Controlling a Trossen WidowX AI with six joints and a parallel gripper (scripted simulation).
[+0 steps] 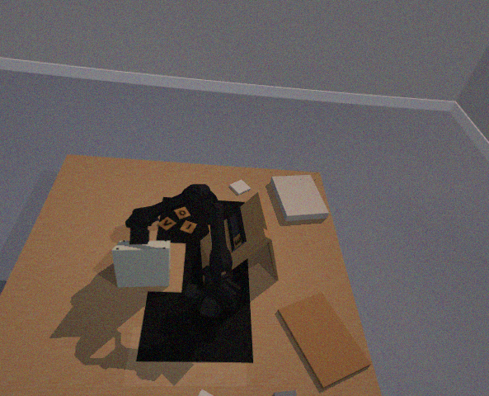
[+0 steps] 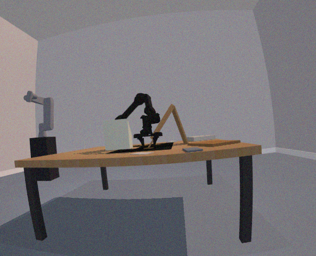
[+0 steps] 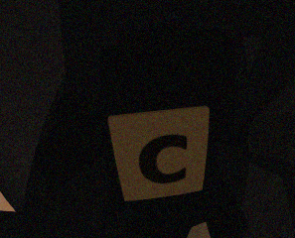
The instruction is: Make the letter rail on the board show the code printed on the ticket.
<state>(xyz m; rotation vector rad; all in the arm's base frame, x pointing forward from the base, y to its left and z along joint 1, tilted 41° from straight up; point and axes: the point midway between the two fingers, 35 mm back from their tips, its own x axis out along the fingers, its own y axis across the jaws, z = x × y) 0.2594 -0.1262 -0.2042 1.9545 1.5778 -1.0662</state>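
Note:
My gripper (image 2: 148,146) (image 3: 162,158) is open and empty, pointing down low over the black board (image 1: 193,341) (image 2: 167,145). A wooden tile (image 3: 124,124) marked C lies between and below the spread fingers in the wrist view; the arm hides it in the top view. Three tiles lie loose near the board's back left: an O tile (image 1: 182,212), a V tile (image 1: 166,223) and an I tile (image 1: 188,226). Another tile (image 1: 237,241) lies in the dark strip beside the wooden panels; its letter is unclear. The rail is mostly hidden, and no ticket code is readable.
A tent of wooden panels (image 1: 255,210) (image 2: 180,124) stands right of the arm. A pale box (image 1: 142,268) (image 2: 115,135) stands left. A white box (image 1: 299,198), a small white block (image 1: 239,186) and a brown slab (image 1: 323,337) (image 2: 221,142) lie on the counter.

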